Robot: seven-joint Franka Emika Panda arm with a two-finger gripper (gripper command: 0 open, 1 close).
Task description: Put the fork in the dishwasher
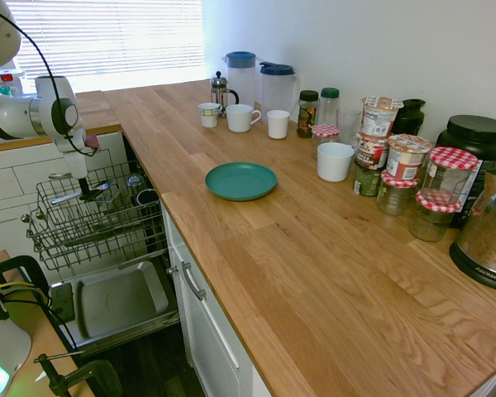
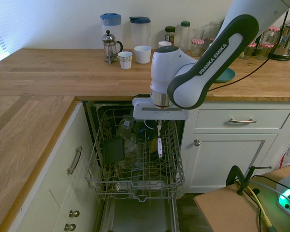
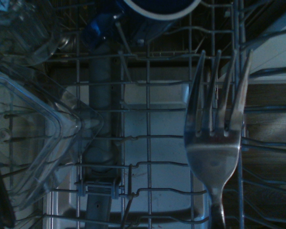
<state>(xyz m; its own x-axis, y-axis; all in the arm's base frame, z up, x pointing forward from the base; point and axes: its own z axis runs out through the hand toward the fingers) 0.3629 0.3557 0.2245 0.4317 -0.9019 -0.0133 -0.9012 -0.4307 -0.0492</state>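
Kitchen counter (image 1: 256, 248), open dishwasher (image 2: 140, 212), rack (image 2: 128, 183) holding clear container (image 3: 69, 126) and blue mug (image 3: 155, 21), gripper (image 1: 89, 195) pinching fork (image 3: 213, 160) above.

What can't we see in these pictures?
- Fork: the wrist view's bottom edge cuts off its handle.
- Blue mug: the wrist view's top edge cuts off part.
- Green plate: the arm hides part in the second exterior view.
- Kettle: the first exterior view's right edge cuts it off.
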